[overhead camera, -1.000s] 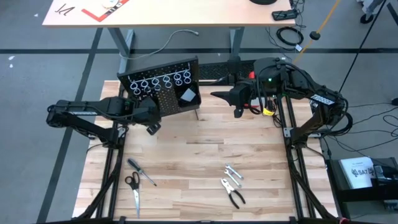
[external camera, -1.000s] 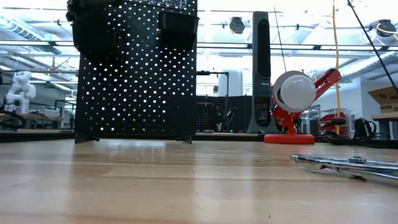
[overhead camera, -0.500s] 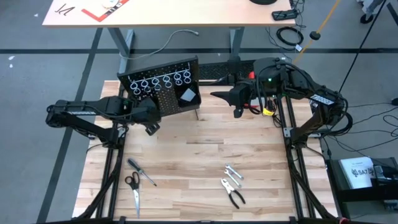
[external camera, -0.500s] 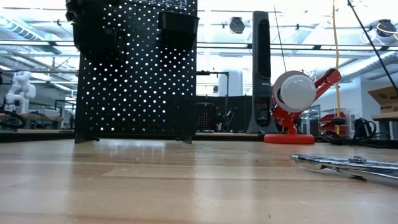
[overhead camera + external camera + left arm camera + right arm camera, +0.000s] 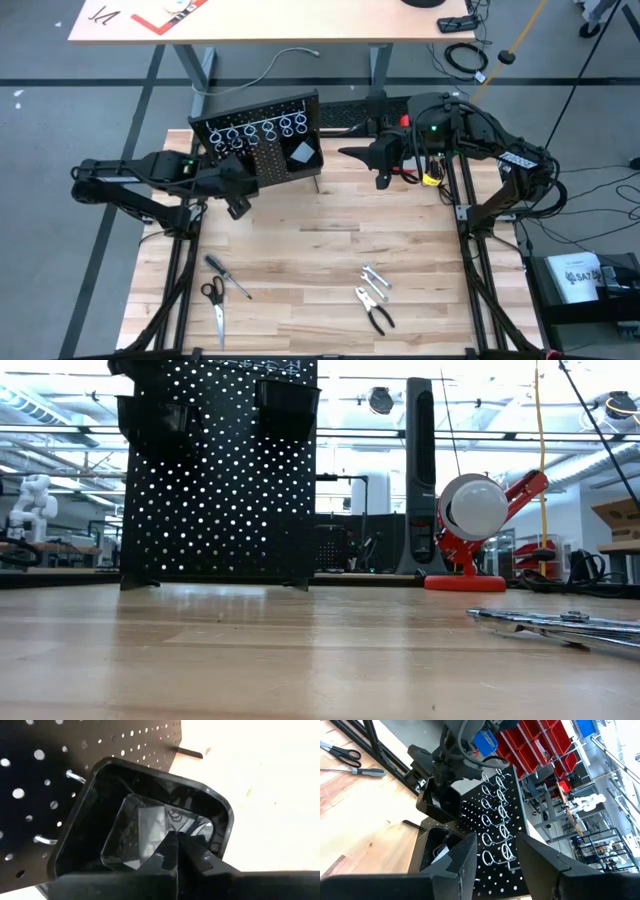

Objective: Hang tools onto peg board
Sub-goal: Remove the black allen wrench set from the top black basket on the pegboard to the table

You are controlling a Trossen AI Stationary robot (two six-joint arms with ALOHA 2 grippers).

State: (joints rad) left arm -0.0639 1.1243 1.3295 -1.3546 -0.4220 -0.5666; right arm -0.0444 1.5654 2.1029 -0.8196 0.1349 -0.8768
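Overhead, a wooden bench (image 5: 330,250) holds a black peg board (image 5: 262,140) standing at its far side, with a row of silver rings (image 5: 258,130) and two black box bins. The left end effector (image 5: 238,208) hangs just in front of the board's left half, above the bench, its fingers pressed together on nothing visible. Its wrist camera looks straight down into one black bin (image 5: 150,835), which appears to hold a pale, glossy piece. Near the front left of the bench lie a thin screwdriver (image 5: 228,276) and black-handled scissors (image 5: 214,302), close together. Further right, near the front centre, lie two silver wrenches (image 5: 375,278) and black-handled pliers (image 5: 374,310), just beside each other. None of these five tools is on the board yet. The right end effector (image 5: 381,178) waits to the right of the board, fingers partly spread and empty

Risks, as a judgement: the left arm sits very close to the board, so a careless swing could knock it or tip it backward. The scissors and screwdriver lie so near each other that a grasp on one may drag the other. Thin tools lying flat may slip from the fingers, and threading a handle through a small ring leaves little room for error
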